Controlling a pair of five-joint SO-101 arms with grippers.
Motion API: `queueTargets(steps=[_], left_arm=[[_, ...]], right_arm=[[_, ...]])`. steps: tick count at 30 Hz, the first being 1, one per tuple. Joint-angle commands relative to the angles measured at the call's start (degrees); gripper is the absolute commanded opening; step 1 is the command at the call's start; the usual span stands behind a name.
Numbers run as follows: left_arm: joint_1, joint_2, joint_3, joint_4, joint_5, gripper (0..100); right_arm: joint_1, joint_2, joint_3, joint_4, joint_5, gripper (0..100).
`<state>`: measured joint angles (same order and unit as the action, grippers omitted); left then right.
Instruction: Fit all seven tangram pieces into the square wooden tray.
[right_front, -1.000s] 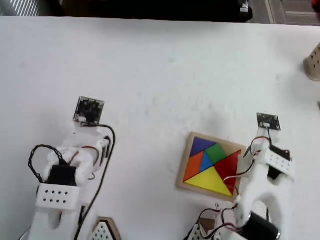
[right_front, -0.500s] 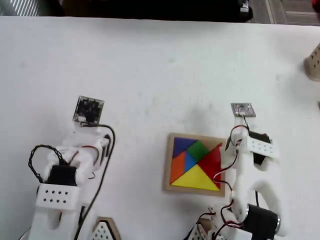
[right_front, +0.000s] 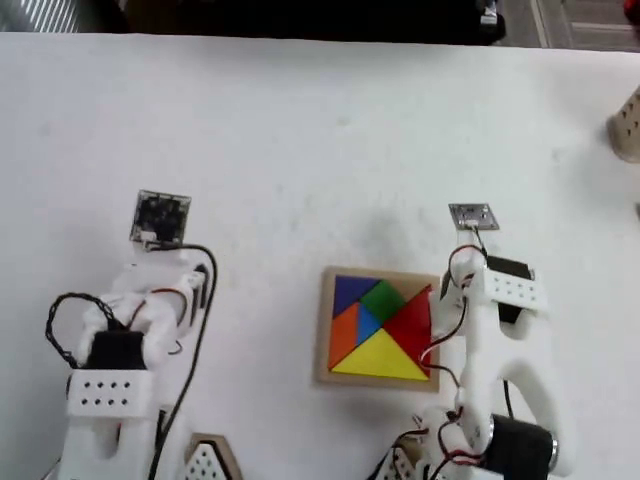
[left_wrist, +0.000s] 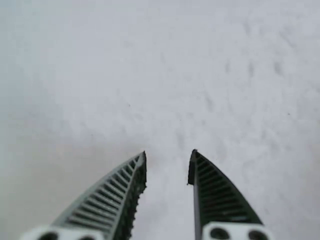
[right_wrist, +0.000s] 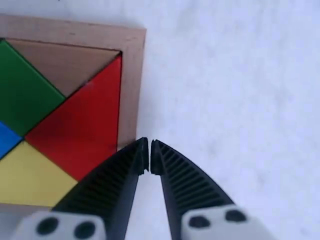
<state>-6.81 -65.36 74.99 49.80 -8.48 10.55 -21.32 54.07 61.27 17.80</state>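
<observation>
The square wooden tray (right_front: 326, 328) lies on the white table between the two arms. It holds purple (right_front: 350, 292), green (right_front: 384, 298), orange (right_front: 344, 335), blue (right_front: 367, 322), red (right_front: 410, 322) and yellow (right_front: 382, 356) pieces. In the right wrist view a bare wooden triangle (right_wrist: 70, 62) shows between the green piece (right_wrist: 25, 95) and the red piece (right_wrist: 85, 125). My right gripper (right_wrist: 148, 150) is shut with nothing in it, its tips against the tray's outer rim (right_wrist: 134, 75) beside the red piece. My left gripper (left_wrist: 167, 162) is open over bare table, well left of the tray.
The left arm (right_front: 140, 310) and right arm (right_front: 495, 295) stand along the near edge. A perforated wood-edged block (right_front: 205, 460) sits at the near edge, and a similar one (right_front: 628, 125) at the far right. Open table stretches beyond the tray.
The tray has slid left and turned square to the table, with the right arm following against its right side. The left arm has shifted slightly left.
</observation>
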Motion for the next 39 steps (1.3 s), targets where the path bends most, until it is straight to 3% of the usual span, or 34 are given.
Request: queueTargets(steps=[1,9,14,21,27,29,35,39], left_arm=[[-4.0,-1.45,-1.67,-1.93,0.62,15],[-5.58,-1.45,-0.7,-1.41,-0.88,15],[-7.78,-3.65,1.58,0.35,-6.15,15],[-8.22,-21.85,10.29,9.58,-6.24,15],[-8.48,-40.31,20.04,13.89,-5.89,15],[-8.48,-39.96,20.13,14.77,-6.15,15],[-8.57,-38.2,22.07,15.3,-5.89,15],[-8.22,-38.2,22.07,21.63,-5.89,15]], right_arm=[[3.03,-11.03,0.97,1.89,3.96,1.8],[3.82,-42.59,20.84,-3.91,7.3,1.7],[-1.98,-60.97,32.0,-3.21,7.47,1.7],[-6.37,-82.24,39.65,6.11,7.65,1.8],[-6.11,-80.13,38.77,12.53,7.65,1.8],[-4.35,-80.13,40.7,11.82,7.56,1.8],[11.74,-80.13,42.81,10.33,7.65,1.8],[16.13,-80.13,42.81,10.33,7.65,1.8]])
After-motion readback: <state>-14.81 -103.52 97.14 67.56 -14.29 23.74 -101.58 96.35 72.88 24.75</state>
